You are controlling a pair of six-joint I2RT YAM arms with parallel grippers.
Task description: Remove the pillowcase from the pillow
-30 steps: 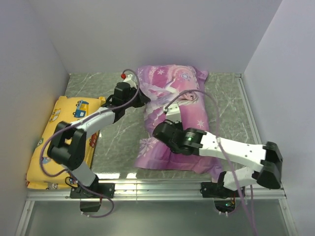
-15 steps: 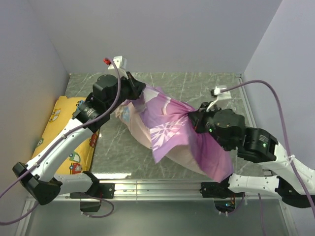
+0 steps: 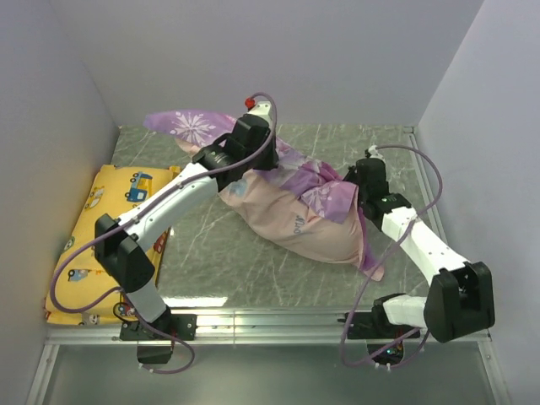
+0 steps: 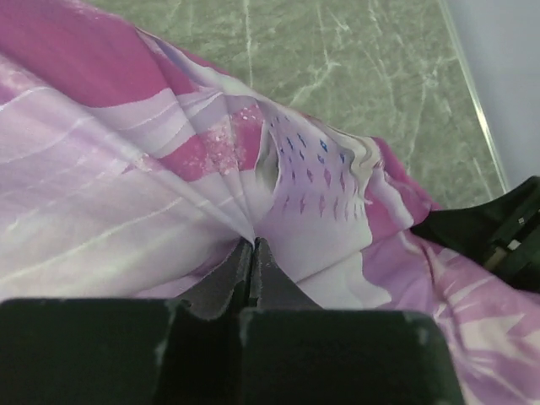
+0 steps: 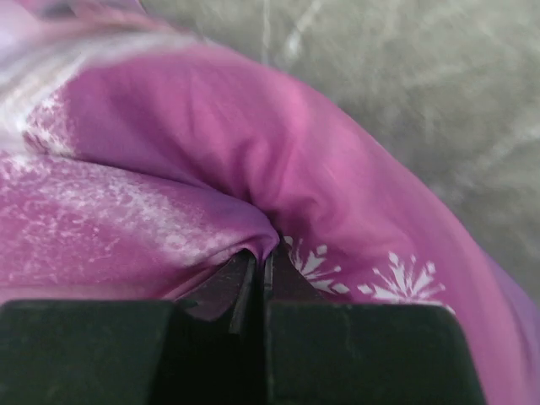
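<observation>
The pillowcase (image 3: 325,192) is bunched over the middle of the table. One snowflake flap (image 3: 190,126) is thrown out to the back left, and its pale pink inner side (image 3: 291,221) is stretched over a puffy bulge. No plain white pillow shows; it is hidden under the fabric. My left gripper (image 3: 257,162) is shut on a gathered fold of pillowcase (image 4: 278,169), with the fingertips (image 4: 253,246) closed on cloth. My right gripper (image 3: 353,190) is shut on a purple fold (image 5: 278,169) at the bundle's right end, with the cloth pinched between the tips (image 5: 263,253).
A yellow cushion (image 3: 101,236) printed with vehicles lies along the left wall. White walls close the table on the left, back and right. A metal rail (image 3: 270,321) runs along the near edge by the arm bases. Grey marbled tabletop (image 3: 202,245) shows in front of the bundle.
The pillowcase hung stretched between both raised grippers. Now the left gripper has moved right toward the centre, the right has moved back, and the bundle hangs between them with its pale side showing.
</observation>
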